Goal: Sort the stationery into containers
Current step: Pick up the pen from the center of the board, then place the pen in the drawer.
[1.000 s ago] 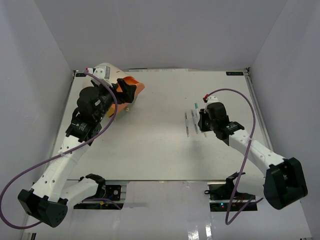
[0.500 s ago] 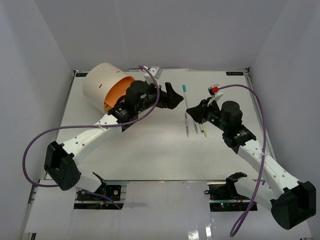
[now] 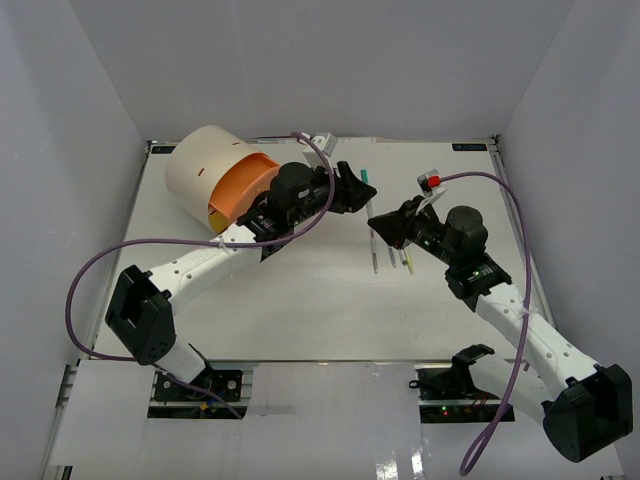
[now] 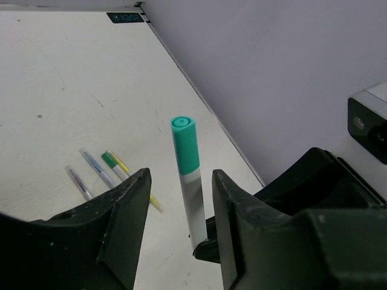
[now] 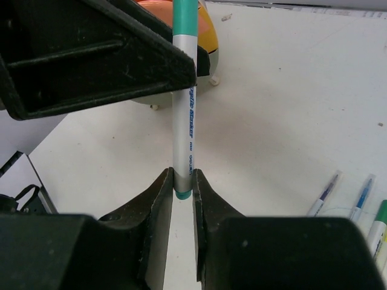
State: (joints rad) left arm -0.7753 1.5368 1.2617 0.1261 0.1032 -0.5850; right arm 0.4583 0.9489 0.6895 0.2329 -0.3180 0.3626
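A white marker with a teal cap (image 5: 183,121) stands upright above the table, its lower end pinched in my shut right gripper (image 5: 183,181). My left gripper (image 4: 180,181) has reached across, and its open jaws flank the marker's body (image 4: 187,175) with a gap on each side. In the top view both grippers meet at mid-table, the left gripper (image 3: 358,190) just above the right gripper (image 3: 378,222). Four more pens (image 3: 389,250) lie on the table below them. The cream organizer (image 3: 205,170) with its orange face lies at the back left.
The loose pens (image 4: 97,170) lie close together at mid-table. The organizer's orange face (image 5: 204,27) shows behind the left fingers (image 5: 109,66). White walls close the table on three sides, and the left arm's purple cable loops over the near left.
My left arm has swung from the organizer to mid-table and its jaws have narrowed around the marker. My right gripper has lifted the marker off the table toward the left gripper.
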